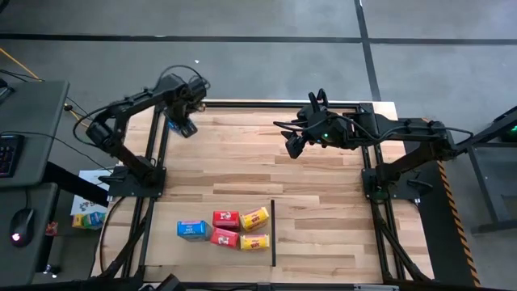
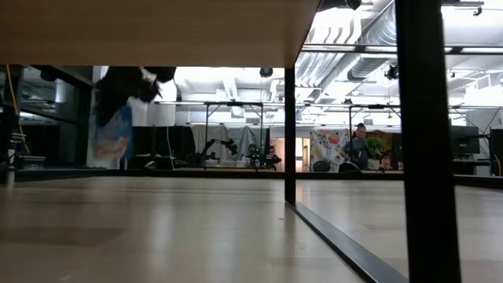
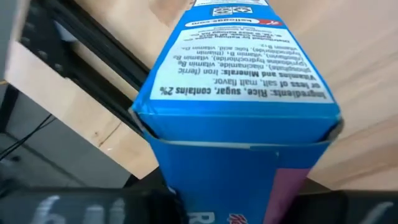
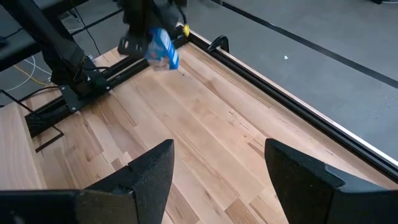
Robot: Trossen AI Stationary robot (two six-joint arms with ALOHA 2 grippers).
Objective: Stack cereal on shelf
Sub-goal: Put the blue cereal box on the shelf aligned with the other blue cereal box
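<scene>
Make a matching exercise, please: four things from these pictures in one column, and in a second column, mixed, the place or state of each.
Things:
1. left gripper
2. right gripper
3. blue carton on the table
4. two yellow cartons

Places or states:
a. fingers open, nothing between them
b. nearest the thin black upright
c. holds a blue carton above the table's far left corner
d. left end of the group of cartons

Pairs: 1-c, 2-a, 3-d, 4-b

A grey floor (image 1: 242, 69) with dark seam lines surrounds the wooden table (image 1: 266, 174). At nine o'clock stands a dark desk (image 1: 28, 121) carrying a keyboard (image 1: 6, 153). Pale ceiling ducts (image 2: 354, 47) run overhead.
</scene>
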